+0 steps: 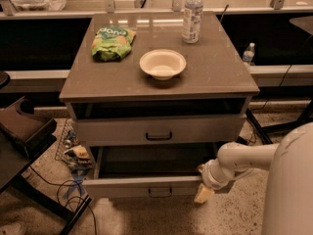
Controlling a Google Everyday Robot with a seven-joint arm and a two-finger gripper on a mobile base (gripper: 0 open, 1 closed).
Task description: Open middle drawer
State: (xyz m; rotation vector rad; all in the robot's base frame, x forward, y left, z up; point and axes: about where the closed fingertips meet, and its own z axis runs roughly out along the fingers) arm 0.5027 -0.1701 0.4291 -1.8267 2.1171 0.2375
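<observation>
The middle drawer [132, 186] is the grey drawer pulled out from the cabinet, with its dark inside showing and a small black bar handle [160, 192] on its front panel. My gripper [202, 182] is at the right end of that front panel, right against its top edge. My white arm [247, 156] reaches in from the right. Above it, another grey drawer [159, 130] with a black handle sits pushed in.
On the cabinet top [220, 72] stand a white bowl [162, 63], a green snack bag [112, 42] and a water bottle [192, 14]. A dark chair [22, 126] and cables [68, 185] lie at the left. A small bottle [249, 53] stands behind on the right.
</observation>
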